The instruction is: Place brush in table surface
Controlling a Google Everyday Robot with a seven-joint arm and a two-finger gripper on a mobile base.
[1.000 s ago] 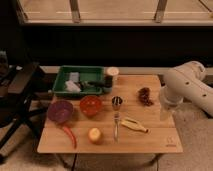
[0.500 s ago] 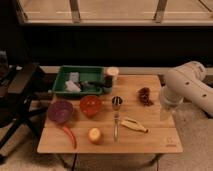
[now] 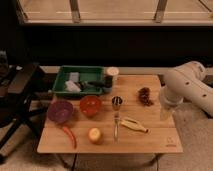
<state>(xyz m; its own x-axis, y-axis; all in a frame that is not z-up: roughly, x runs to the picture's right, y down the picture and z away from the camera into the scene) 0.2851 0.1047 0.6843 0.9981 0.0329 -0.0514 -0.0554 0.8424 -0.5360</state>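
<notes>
Gripper [image 3: 166,111] first: it hangs at the end of the white arm, well to the right of the green plastic tray [image 3: 62,80] and near the right edge of the light-brown wooden table surface [image 3: 150,142], and I cannot tell whether it is spread or pressed together. I see nothing held in it. The slim dark brush [image 3: 96,84] lies inside the tray, in its right half, so it is not on the bare wood. Sharing the tray, left of the brush, there's a blue-grey sponge block [image 3: 74,76]. Just right of the tray stands a pale round cup [image 3: 111,75]. In front of the tray sit a purple bowl [image 3: 60,110] and a red-orange bowl [image 3: 90,105], and further forward a long red chilli [image 3: 70,136] and a round yellow-orange fruit [image 3: 94,134]. Right of the tray and forward lie a silver utensil [image 3: 116,122] and a yellow banana [image 3: 134,125]
</notes>
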